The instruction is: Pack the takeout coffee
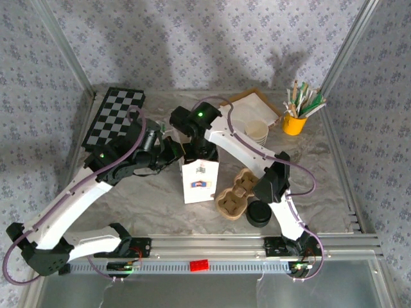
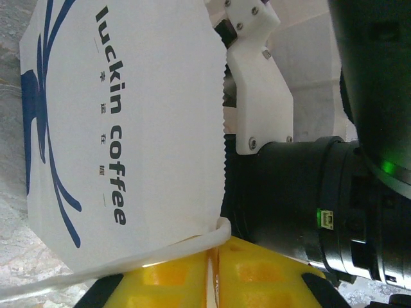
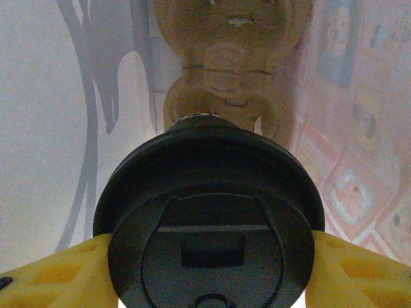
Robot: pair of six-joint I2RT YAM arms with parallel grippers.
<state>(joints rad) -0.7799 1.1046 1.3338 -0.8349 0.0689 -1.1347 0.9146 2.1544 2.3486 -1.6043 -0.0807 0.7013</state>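
Lidded cup (image 3: 212, 212) clamped in right pincer (image 3: 209, 273), bag wall (image 3: 38, 128) close beside; left pincer (image 2: 212, 279) pinching bag handle (image 2: 192, 242).

Likely a lab test cell: aluminium frame (image 1: 212, 242), wallpapered panels (image 1: 212, 38) around table (image 1: 160, 205).

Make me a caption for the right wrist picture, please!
Right end effector grips a black cup lid inside the white paper bag, a cardboard carrier beyond it.
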